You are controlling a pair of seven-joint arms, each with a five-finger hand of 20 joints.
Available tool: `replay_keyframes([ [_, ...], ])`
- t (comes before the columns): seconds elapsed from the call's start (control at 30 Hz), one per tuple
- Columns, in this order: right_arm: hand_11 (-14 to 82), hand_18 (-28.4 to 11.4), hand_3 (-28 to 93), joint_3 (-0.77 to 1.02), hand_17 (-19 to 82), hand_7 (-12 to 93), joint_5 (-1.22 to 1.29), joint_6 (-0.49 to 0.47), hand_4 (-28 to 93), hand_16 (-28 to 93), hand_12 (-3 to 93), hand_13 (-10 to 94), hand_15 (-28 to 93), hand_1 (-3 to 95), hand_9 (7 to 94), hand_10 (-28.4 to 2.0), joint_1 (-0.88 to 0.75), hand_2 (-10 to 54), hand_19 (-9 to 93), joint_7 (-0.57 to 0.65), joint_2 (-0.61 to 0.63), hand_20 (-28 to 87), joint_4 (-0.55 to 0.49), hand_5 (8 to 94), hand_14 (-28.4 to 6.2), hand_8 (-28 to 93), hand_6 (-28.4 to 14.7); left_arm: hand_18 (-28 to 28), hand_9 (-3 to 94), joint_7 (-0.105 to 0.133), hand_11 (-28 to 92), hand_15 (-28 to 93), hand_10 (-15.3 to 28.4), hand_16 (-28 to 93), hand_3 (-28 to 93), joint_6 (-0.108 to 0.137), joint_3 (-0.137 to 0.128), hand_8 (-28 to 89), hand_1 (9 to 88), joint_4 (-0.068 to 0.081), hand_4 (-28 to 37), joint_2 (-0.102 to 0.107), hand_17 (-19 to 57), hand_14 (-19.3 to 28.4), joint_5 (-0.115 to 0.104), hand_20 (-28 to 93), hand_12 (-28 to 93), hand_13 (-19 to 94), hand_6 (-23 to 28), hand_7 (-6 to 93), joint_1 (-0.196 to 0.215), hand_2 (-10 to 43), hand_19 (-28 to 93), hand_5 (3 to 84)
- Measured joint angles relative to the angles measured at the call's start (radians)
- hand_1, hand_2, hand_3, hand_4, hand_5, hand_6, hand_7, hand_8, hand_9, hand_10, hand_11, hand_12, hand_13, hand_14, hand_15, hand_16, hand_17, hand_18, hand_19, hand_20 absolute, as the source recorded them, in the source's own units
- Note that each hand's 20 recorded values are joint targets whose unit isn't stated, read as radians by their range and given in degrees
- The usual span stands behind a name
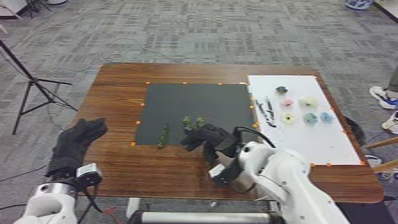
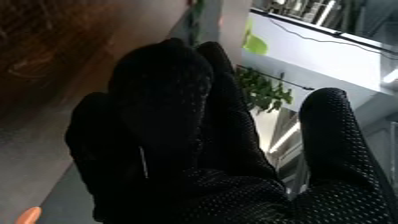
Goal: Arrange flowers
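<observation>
The right hand [image 1: 210, 136] is over the near edge of a black mat [image 1: 178, 97] on the brown table [image 1: 120, 95]. Its fingers are straight and pressed together, and its thumb stands apart from them. In the right wrist view, green leaves [image 2: 264, 92] show through the gap between the thumb and the fingers, and a bit of green stem [image 2: 196, 19] shows past the fingertips. I cannot tell if the hand touches the leaves. In the head view, a leafy green piece [image 1: 187, 122] lies on the mat, just past the right hand. A long green stem [image 1: 163, 136] lies on the mat too, to the left of that hand. The left hand [image 1: 78, 139] is over the left edge of the table, well apart from the mat. Its fingers look straight and close together. On the right side of the table is a white sheet [image 1: 324, 145]. It has 6 flower heads on it: dark, pink [image 1: 287, 102], cream [image 1: 309, 101], yellow [image 1: 288, 118], blue [image 1: 310, 118] and light blue [image 1: 326, 117]. Thin dark stems [image 1: 270, 114] lie to the left of them.
</observation>
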Motion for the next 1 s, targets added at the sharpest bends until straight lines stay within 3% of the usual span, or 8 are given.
replay_keyframes([
  [0.23, 8.9, -19.1, 48, 0.135, 62, 9, 0.252, -0.124, -13, 26, 9.7, 94, 53, 21.1, 68.2, -16.6, -0.014, 17.6, 93, 0.06, 0.0, 52, -0.073, 60.9, -5.7, -7, -6.3, 8.8, 48.7, 0.002, 22, 21, 14.3, -1, 68, 0.0, 0.0, -6, 21.5, 0.0, -28.3, -0.001, 4.1, 17.4, 0.0, 13, 13, 37, 4.2, 16.6, 0.0, 11.9, 6, 51.8],
  [0.37, 10.8, -18.8, 53, 0.216, 59, 11, 0.411, -0.182, -11, 30, 13.5, 93, 48, 27.8, 73.0, -16.6, 0.013, 7.6, 93, 0.139, 0.0, 50, -0.094, 62.9, -6.0, -6, -6.0, 8.8, 48.7, 0.006, 22, 21, 14.2, -1, 68, 0.0, 0.001, -6, 21.6, 0.0, -28.3, -0.002, 4.0, 17.4, 0.0, 13, 13, 37, 4.2, 16.6, 0.0, 11.9, 6, 51.9],
  [0.43, 16.5, -18.3, 58, 0.236, 58, 16, 0.438, -0.176, -11, 32, 18.3, 92, 48, 31.6, 76.3, -16.0, 0.033, -0.3, 93, 0.128, 0.008, 50, -0.102, 65.0, -5.6, -5, -4.8, 8.8, 48.7, 0.007, 22, 21, 14.2, -1, 68, 0.0, 0.002, -6, 21.6, 0.0, -28.3, -0.002, 4.0, 17.4, 0.0, 13, 13, 37, 4.1, 16.6, -0.001, 11.9, 6, 51.8],
  [0.53, 27.9, -17.9, 64, 0.216, 57, 23, 0.401, -0.073, -13, 32, 25.5, 91, 51, 33.1, 76.8, -13.8, 0.064, -9.0, 93, 0.017, 0.046, 50, -0.109, 66.3, -4.6, -4, -4.3, 8.8, 48.7, 0.007, 22, 21, 14.2, -1, 68, 0.0, 0.003, -6, 21.6, 0.0, -28.3, -0.002, 4.0, 17.4, 0.0, 13, 13, 37, 4.1, 16.7, -0.001, 11.9, 6, 51.8],
  [0.63, 38.4, -17.2, 64, 0.134, 58, 26, 0.236, 0.157, -14, 33, 31.1, 90, 53, 33.3, 75.8, -13.6, 0.105, -9.5, 93, -0.124, 0.116, 52, -0.1, 66.5, -4.0, -4, -4.4, 8.8, 48.7, 0.008, 22, 21, 14.2, -1, 68, 0.0, 0.004, -6, 21.6, 0.0, -28.3, -0.002, 4.0, 17.4, 0.0, 13, 13, 37, 4.1, 16.7, -0.001, 11.9, 6, 51.8],
  [0.73, 42.8, -16.5, 62, 0.091, 61, 26, 0.037, 0.323, -16, 33, 33.6, 92, 55, 31.9, 76.4, -13.9, 0.149, -9.5, 93, -0.111, 0.152, 54, -0.047, 67.3, -3.2, -5, -4.8, 8.8, 48.7, 0.008, 22, 21, 14.3, -1, 68, 0.0, 0.003, -6, 21.6, -0.001, -28.3, -0.002, 4.0, 17.4, 0.0, 13, 13, 37, 4.1, 16.7, 0.002, 11.9, 6, 51.9],
  [0.87, 41.2, -16.1, 58, 0.128, 61, 23, -0.141, 0.345, -16, 34, 34.2, 92, 55, 30.4, 74.0, -15.0, 0.181, -9.5, 93, -0.002, 0.146, 56, 0.068, 64.8, -3.1, -4, -7.0, 8.8, 48.7, 0.009, 22, 21, 14.3, -1, 68, 0.0, 0.002, -6, 21.5, -0.002, -28.3, -0.002, 4.0, 17.4, 0.0, 13, 13, 37, 4.1, 16.7, 0.006, 11.9, 6, 51.9],
  [1.0, 37.9, -15.7, 57, 0.176, 61, 20, -0.315, 0.241, -17, 35, 33.3, 92, 55, 29.1, 72.9, -15.8, 0.182, -9.5, 93, -0.012, 0.132, 56, 0.136, 63.2, -3.1, -3, -8.7, 8.8, 48.7, 0.007, 22, 21, 14.3, -1, 68, 0.0, 0.001, -6, 21.5, -0.002, -28.3, -0.002, 4.1, 17.4, 0.0, 13, 13, 37, 4.1, 16.6, 0.006, 11.9, 6, 51.8],
])
